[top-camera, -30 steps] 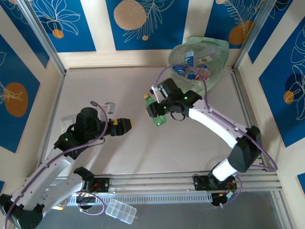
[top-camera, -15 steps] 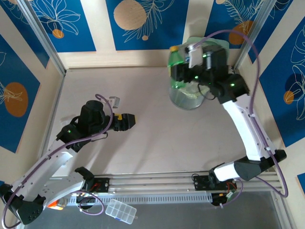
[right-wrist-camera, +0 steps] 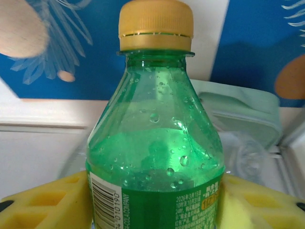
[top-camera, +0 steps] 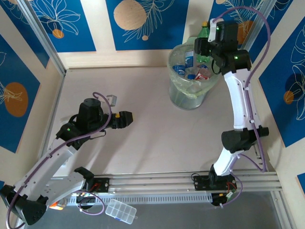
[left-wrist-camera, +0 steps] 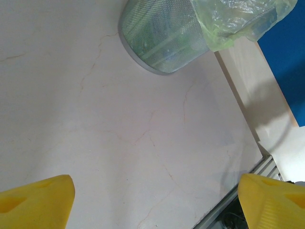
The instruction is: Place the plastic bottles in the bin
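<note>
A green plastic bottle (right-wrist-camera: 155, 143) with a yellow cap (right-wrist-camera: 156, 24) stands upright between my right gripper's yellow fingers (right-wrist-camera: 43, 202), which are shut on its labelled body. In the top view that right gripper (top-camera: 203, 45) holds the bottle (top-camera: 204, 32) high over the far rim of the bin (top-camera: 177, 90), a pale-green basket with a bag liner. Several bottles (top-camera: 189, 61) with blue, red and white labels lie inside it. My left gripper (top-camera: 125, 119) hangs open over bare table at the left. Its wrist view shows both yellow fingertips (left-wrist-camera: 35, 200) wide apart and the bin's base (left-wrist-camera: 162, 38) ahead.
A clear compartment box (top-camera: 120, 211) lies below the front rails (top-camera: 157, 181). A mint-green lid-like object (right-wrist-camera: 238, 109) sits behind the bin by the back wall. Metal frame posts (top-camera: 45, 43) rise at both back corners.
My right arm has swung the green bottle from mid-table up over the bin's far side. The left gripper has opened a little wider and hardly moved.
</note>
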You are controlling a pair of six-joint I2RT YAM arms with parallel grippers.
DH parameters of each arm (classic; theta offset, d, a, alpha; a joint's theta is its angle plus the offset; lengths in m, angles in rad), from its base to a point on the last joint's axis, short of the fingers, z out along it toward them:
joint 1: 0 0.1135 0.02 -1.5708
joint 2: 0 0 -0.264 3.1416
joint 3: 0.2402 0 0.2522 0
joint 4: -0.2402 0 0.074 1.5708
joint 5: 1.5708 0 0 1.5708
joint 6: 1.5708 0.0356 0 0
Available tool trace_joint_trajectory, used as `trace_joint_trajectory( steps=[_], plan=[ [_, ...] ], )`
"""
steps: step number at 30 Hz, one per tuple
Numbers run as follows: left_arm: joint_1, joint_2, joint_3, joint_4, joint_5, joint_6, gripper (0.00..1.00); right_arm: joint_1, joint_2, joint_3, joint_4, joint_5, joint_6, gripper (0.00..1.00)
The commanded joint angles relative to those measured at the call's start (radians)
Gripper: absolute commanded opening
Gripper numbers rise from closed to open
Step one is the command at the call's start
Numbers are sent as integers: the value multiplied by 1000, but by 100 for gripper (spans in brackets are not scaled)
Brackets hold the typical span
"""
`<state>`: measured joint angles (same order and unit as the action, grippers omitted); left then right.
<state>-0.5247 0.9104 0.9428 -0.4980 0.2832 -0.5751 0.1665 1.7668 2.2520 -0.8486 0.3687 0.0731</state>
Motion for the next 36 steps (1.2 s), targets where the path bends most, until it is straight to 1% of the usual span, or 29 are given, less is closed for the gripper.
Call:
trace_joint_trajectory(
  steps=[1, 2, 4, 6, 8, 9, 12, 18, 21, 25, 30, 33, 36],
  plan=[
    [14, -19, -13, -18, 29, -3, 89, -8, 15, -19, 72, 166, -120, 61],
    [15, -19, -16, -16, 31, -4, 89, -8, 13, -52, 111, 193, -156, 63],
    [18, -13, -21, -9, 38, -8, 88, 0, -12, -158, 247, 228, -246, 66],
    [19, -3, -25, -2, 48, -12, 88, 17, -62, -334, 474, 234, -423, 67],
    [20, 4, -25, 1, 55, -15, 88, 31, -90, -468, 682, 230, -562, 68],
    [20, 7, -25, 1, 59, -16, 88, 27, -87, -481, 699, 221, -567, 69],
    [22, 7, -22, -1, 60, -17, 89, 0, -70, -469, 597, 171, -497, 69],
    [26, 10, -32, 4, 60, -17, 88, -1, -66, -535, 568, 166, -512, 71],
    [28, 8, -38, 7, 61, -20, 88, 0, -79, -563, 598, 199, -549, 71],
    [29, 10, -42, 6, 59, -20, 88, -2, -104, -575, 635, 204, -606, 70],
    [30, 15, -48, 18, 62, -26, 88, -2, -116, -586, 638, 222, -674, 68],
    [31, 15, -50, 17, 57, -27, 88, -2, -137, -624, 667, 231, -689, 68],
    [31, 10, -52, 12, 50, -28, 88, -1, -162, -656, 679, 215, -685, 67]
  ],
)
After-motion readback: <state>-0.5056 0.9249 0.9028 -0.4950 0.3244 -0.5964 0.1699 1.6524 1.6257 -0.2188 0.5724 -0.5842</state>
